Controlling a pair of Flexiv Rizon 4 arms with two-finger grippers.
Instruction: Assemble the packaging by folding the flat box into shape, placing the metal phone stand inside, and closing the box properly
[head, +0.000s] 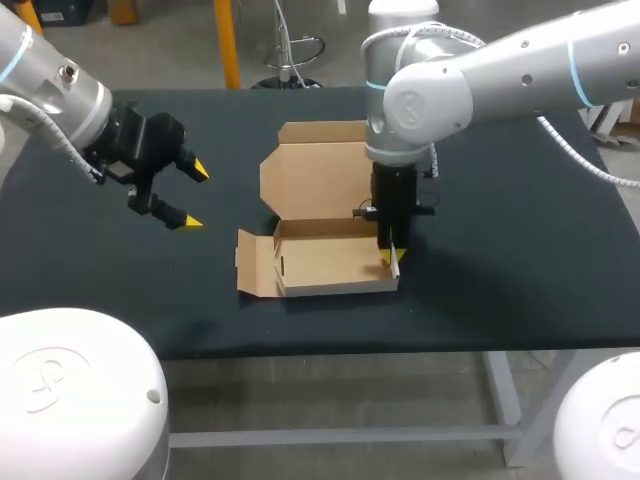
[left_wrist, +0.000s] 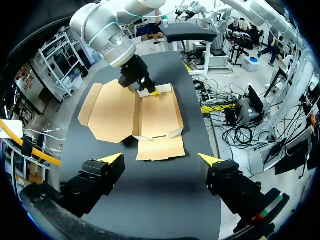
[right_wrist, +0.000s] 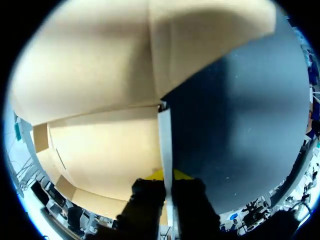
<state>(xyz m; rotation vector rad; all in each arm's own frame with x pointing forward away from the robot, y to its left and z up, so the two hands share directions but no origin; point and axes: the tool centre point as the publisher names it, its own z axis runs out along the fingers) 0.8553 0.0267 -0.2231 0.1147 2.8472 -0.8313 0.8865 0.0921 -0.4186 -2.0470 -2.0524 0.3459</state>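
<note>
A brown cardboard box lies open in the middle of the black table, its lid raised at the back and a side flap spread to the left. My right gripper comes straight down on the box's right wall and is shut on it, one finger inside the box and one outside. My left gripper hangs open above the table, left of the box, with nothing between its fingers; its own view shows the box ahead of it. No metal stand shows in any view.
The black table top stretches bare to the right of the box and also to its left under my left arm. Its front edge runs close below the box.
</note>
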